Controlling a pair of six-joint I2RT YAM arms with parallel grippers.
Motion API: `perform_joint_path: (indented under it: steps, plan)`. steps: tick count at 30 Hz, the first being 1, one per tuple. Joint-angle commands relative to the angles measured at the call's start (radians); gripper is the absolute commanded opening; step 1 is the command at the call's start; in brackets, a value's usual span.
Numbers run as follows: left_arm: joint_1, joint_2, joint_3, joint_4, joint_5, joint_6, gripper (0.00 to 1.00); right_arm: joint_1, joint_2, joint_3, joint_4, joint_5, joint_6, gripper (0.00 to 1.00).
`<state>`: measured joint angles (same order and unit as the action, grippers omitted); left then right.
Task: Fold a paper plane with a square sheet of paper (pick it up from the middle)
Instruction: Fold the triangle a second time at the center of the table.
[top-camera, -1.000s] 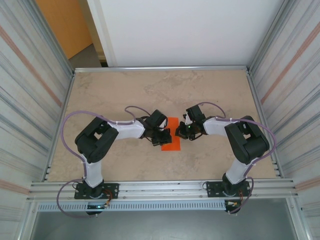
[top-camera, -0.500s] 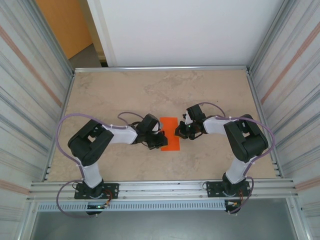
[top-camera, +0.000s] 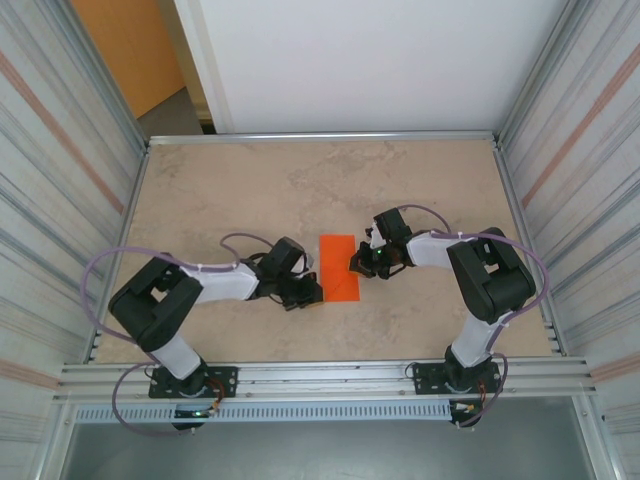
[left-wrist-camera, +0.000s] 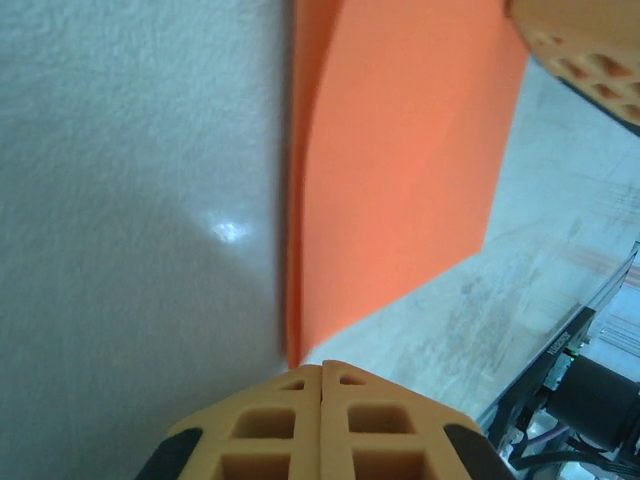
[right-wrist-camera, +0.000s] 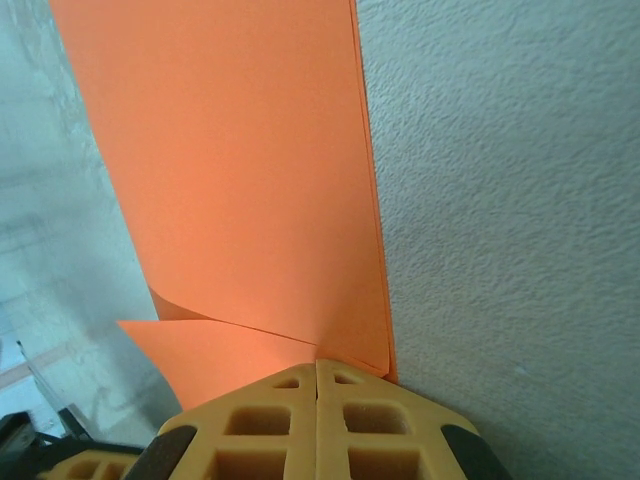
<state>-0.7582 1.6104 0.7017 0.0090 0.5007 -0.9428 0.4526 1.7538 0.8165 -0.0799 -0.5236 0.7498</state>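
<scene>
The square sheet of paper (top-camera: 339, 268) lies folded into a narrow bright orange strip at the table's middle. In the left wrist view the sheet of paper (left-wrist-camera: 400, 150) has one long edge raised a little off the table. My left gripper (top-camera: 308, 292) is shut, its tips (left-wrist-camera: 322, 368) just off the strip's near-left corner with nothing between them. My right gripper (top-camera: 360, 263) is shut too, its tips (right-wrist-camera: 317, 362) resting on the paper's (right-wrist-camera: 240, 180) right edge, where a folded flap meets the top layer.
Corrugated metal walls (top-camera: 60, 200) close in the table on both sides. A white panel (top-camera: 360, 60) stands at the back and a dull orange-brown panel (top-camera: 125, 45) at the back left. An aluminium rail (top-camera: 320, 378) runs along the near edge.
My left gripper has slid off the paper, leftward and toward the near edge, so more of the strip shows. The right gripper has stayed at the strip's right edge.
</scene>
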Motion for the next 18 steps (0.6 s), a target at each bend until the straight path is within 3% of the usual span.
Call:
perform_joint_path:
  steps: [1,5,12,18]
  plan:
    - [0.0,-0.069,0.084,-0.073,-0.042,0.037,0.07,0.015,0.012,-0.003,-0.133,0.101,-0.009,0.07]
    - [0.021,-0.007,0.133,-0.048,-0.037,0.039,0.09,0.035,-0.083,0.049,-0.123,0.06,0.008,0.14]
    - [0.059,0.1,0.177,0.003,-0.031,0.025,0.1,0.03,-0.217,0.001,-0.074,0.077,0.106,0.38]
    - [0.093,0.156,0.201,0.017,-0.018,0.044,0.11,0.025,-0.258,-0.096,-0.002,0.087,0.21,0.42]
